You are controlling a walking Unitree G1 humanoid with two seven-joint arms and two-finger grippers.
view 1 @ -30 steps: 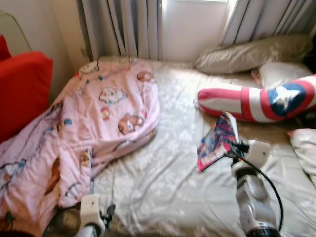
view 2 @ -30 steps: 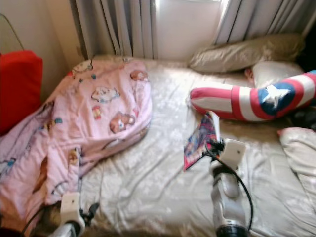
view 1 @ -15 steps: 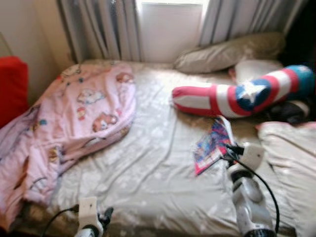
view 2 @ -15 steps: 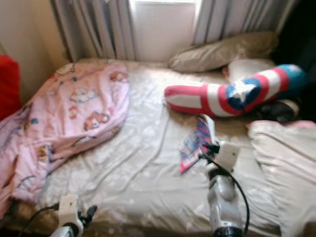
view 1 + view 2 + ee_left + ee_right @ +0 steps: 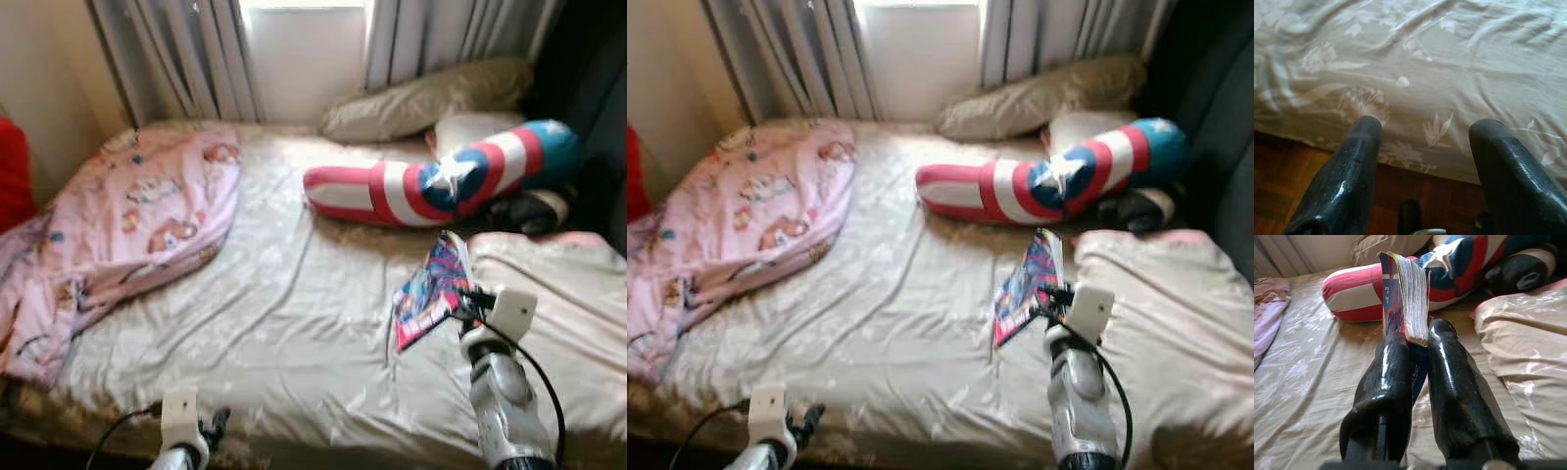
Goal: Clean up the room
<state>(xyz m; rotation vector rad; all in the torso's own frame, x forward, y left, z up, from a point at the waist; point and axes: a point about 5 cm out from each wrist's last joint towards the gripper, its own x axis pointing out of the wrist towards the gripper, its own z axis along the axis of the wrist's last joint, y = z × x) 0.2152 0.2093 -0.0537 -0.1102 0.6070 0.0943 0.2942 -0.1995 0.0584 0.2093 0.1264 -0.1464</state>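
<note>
1. My right fingers [image 5: 1418,360] pinch a thick, colourful paperback comic book [image 5: 431,290] by its lower edge, and it stands up above the beige floral bed sheet [image 5: 274,323]. The hold is narrow, so I judge the book could pivot or slide out if I swing the arm fast.
2. The pages sit closed together above my fingers. They could flop, catch the air and pull the cover from the pinch.
3. Just beyond the book lies a long red, white and blue striped cushion with a star [image 5: 441,181], and beside my right fingers a pale cream pillow [image 5: 568,294]. Carrying low, I might snag the book on either.
4. My left fingers [image 5: 1425,142] are spread, holding nothing, low at the near edge of the bed. Walking could knock them against the mattress side.
5. A pink cartoon-print quilt [image 5: 127,225] sits crumpled far off on my left fingers' side; I judge it not yet tidied.
</note>
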